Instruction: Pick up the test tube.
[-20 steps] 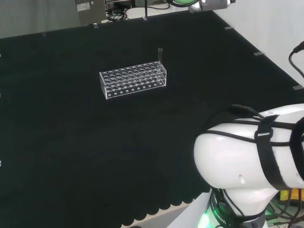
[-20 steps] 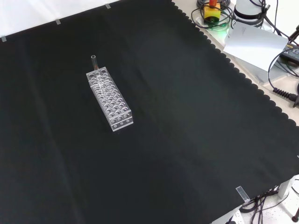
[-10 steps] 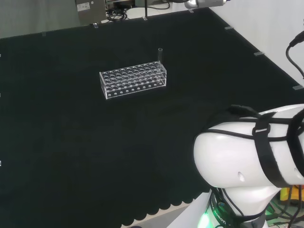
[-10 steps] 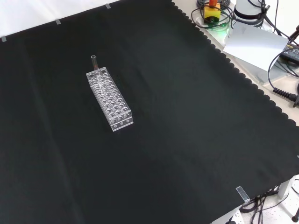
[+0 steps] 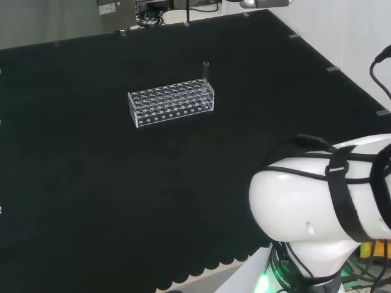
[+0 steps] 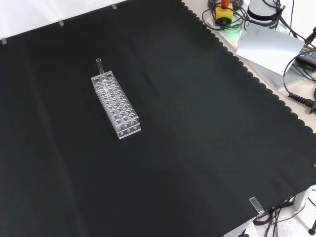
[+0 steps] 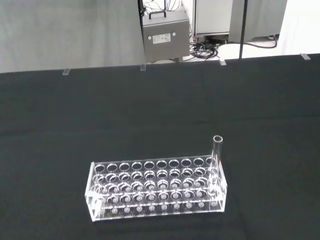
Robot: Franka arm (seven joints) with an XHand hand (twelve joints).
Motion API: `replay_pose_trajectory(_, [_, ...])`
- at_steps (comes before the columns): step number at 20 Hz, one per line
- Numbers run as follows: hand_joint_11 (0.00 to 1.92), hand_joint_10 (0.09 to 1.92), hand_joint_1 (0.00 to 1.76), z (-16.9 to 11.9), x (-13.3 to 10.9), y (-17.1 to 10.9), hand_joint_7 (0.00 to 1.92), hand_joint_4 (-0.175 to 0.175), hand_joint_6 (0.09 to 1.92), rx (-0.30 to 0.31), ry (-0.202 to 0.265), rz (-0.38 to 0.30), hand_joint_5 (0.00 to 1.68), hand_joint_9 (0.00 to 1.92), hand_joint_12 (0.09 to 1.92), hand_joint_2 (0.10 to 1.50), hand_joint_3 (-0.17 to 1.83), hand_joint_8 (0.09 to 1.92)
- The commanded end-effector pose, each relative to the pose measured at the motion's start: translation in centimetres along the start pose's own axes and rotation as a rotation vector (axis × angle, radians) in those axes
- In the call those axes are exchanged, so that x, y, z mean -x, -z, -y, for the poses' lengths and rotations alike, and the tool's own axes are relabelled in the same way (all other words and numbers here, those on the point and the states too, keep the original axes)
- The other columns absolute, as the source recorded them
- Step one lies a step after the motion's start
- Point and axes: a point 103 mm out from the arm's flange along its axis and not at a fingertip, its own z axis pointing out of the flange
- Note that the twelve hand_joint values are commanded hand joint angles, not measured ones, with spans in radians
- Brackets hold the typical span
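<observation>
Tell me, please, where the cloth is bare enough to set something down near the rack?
Bare black cloth lies on every side of the clear test tube rack. The one crowded spot is the rack's far end in the front view, where the test tube stands upright.

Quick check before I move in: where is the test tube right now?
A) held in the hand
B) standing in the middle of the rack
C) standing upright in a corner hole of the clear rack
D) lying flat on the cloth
C: the test tube stands upright in an end corner hole of the clear rack, its top above the rack.
</observation>
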Motion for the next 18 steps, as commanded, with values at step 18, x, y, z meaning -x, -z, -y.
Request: replay_pose_trajectory(18, [0.13, 0.94, 0.62, -14.6, 3.3, -13.4, 0.25, -0.077, 0.09, -0.222, -0.043, 0.022, 0.29, 0.21, 1.6, 0.87, 0.28, 0.84])
